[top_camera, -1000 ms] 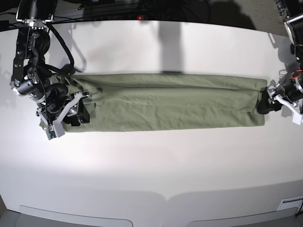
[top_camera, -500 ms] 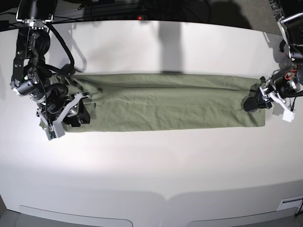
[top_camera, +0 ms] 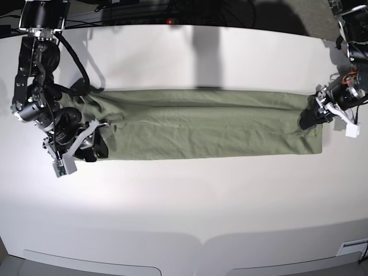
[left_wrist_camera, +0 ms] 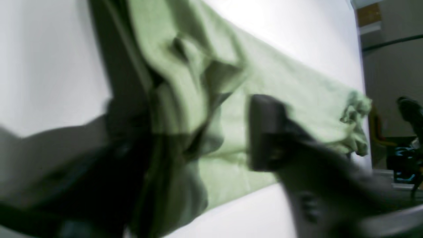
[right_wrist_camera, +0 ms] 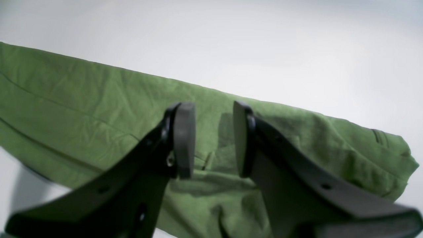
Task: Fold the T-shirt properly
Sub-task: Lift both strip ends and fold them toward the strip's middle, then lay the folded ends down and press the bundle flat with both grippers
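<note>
**Green tee laid out as a long strip, one arm at each end**

The sage-green, slightly wrinkled cotton T-shirt (top_camera: 207, 123) is lying flat on the white table (top_camera: 184, 201), already folded lengthwise into a long narrow band that runs left to right across the far half of the surface. The creases run along its length, and the left end is bunched up and rumpled while the right end is squarer

Right arm's black gripper (right_wrist_camera: 211, 138) sits at the left end of the band in the base view. From its wrist camera you can see the two flat black pads (right_wrist_camera: 185, 138) standing partly apart with a clear gap between them, and only green cloth showing behind that gap. Nothing looks pinched between them; they hang just over the crumpled end of the shirt

Left arm's gripper (top_camera: 310, 118) is at the right end, right on the short edge of the fabric. Its wrist view is blurry: one dark finger (left_wrist_camera: 267, 132) lies over the top of the cloth and a darker shape sits on the other side, with a raised fold of the shirt between them. The jaws look part-way apart around that fold, but I honestly can't tell whether they've got a real hold on it

Cables and dark rig parts (top_camera: 172, 8) line the far edge of the table
</note>
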`<state>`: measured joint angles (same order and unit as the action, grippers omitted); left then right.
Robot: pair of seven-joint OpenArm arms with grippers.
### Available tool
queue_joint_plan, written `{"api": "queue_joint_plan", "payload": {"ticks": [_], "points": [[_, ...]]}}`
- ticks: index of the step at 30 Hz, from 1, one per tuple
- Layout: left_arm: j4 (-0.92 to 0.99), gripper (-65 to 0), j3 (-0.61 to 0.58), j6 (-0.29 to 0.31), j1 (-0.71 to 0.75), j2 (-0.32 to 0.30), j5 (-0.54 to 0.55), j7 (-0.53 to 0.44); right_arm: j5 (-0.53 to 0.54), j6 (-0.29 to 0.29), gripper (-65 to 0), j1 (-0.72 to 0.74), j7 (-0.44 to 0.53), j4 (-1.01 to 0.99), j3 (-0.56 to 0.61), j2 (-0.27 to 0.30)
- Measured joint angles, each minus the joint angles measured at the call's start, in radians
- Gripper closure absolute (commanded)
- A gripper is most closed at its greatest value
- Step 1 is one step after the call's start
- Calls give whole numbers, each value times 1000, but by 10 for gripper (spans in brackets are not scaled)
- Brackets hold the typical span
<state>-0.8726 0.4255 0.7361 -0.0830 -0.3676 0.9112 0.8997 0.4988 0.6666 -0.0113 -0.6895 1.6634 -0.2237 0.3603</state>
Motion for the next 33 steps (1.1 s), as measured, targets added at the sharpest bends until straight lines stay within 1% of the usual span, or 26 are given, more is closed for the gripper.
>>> {"api": "queue_joint_plan", "payload": {"ticks": [1, 2, 5, 8, 10, 12, 17, 20, 23, 25, 29, 33], "points": [[2, -69, 0, -3, 0, -1, -13, 0, 2, 0, -199, 0, 0, 0, 0, 0], [0, 0, -2, -2, 0, -2, -37, 6, 1, 0, -199, 0, 0, 0, 0, 0], [-2, 0, -2, -7, -6, -9, 0, 34, 1, 0, -199, 0, -1, 0, 0, 0], [-16, 0, -2, -31, -22, -18, 72, 113, 1, 0, -199, 0, -1, 0, 0, 0], [-36, 0, -3, -48, -27, -16, 133, 191, 2, 0, -199, 0, -1, 0, 0, 0], [-67, 0, -8, -48, -28, -7, 185, 253, 0, 0, -199, 0, 0, 0, 0, 0], [-161, 0, -8, -46, -56, 17, 191, 252, -2, 0, -199, 12, 19, 0, 0, -5], [-216, 0, -8, -46, -53, 38, 201, 272, -2, -1, -199, 40, 19, 0, 0, -44], [-274, 0, -8, -45, -50, 72, 293, 357, -3, 0, -199, 64, 12, 0, 0, -84], [-317, 0, -8, -45, -51, 102, 339, 390, -7, 0, -199, 75, 11, 0, 0, -106], [-367, 0, -8, -45, -53, 188, 347, 401, -18, -1, -199, 102, 10, 0, 0, -145], [-372, 0, -8, -45, -49, 295, 346, 406, -17, -1, -199, 119, 10, 0, 0, -161]]}}
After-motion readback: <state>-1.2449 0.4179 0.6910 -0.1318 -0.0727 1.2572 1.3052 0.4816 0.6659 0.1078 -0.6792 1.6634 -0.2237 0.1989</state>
